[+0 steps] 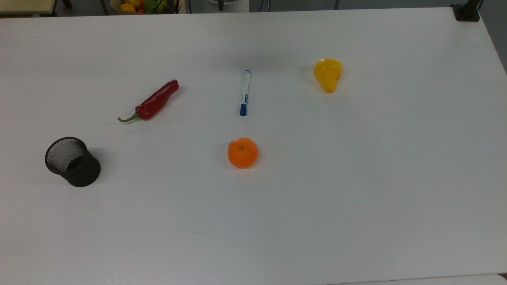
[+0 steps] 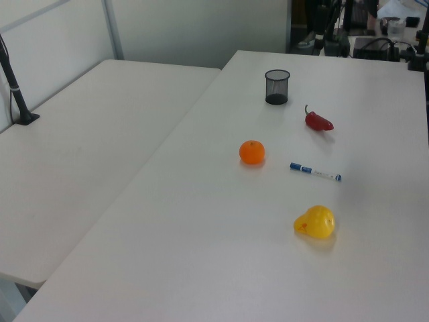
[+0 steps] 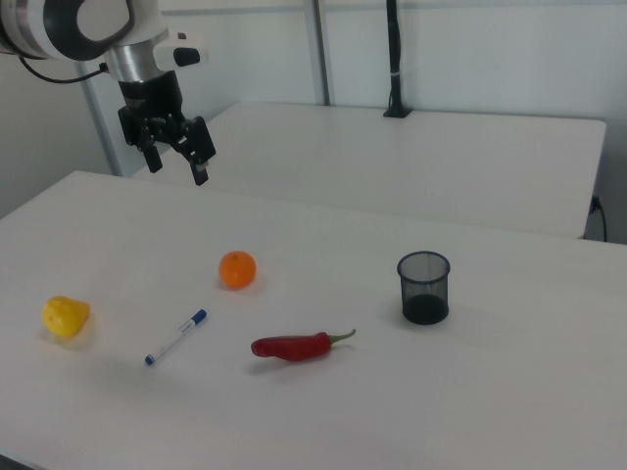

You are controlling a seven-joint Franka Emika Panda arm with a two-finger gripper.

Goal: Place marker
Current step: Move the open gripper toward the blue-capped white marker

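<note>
The marker (image 1: 245, 92) lies flat on the white table (image 1: 356, 178), white with a blue cap, between the red chili and the yellow pear. It also appears as the marker (image 2: 315, 172) in the left view and the marker (image 3: 176, 337) in the right view. My gripper (image 3: 177, 164) hangs high above the table at the right view's upper left, open, with nothing between its fingers. It is well above and behind the marker.
A red chili (image 1: 153, 102), an orange (image 1: 242, 152) and a yellow pear (image 1: 328, 73) lie around the marker. A black mesh cup (image 1: 72, 161) stands upright at the top view's left. A second white table (image 2: 80, 147) adjoins. A black post (image 3: 394, 59) rises behind.
</note>
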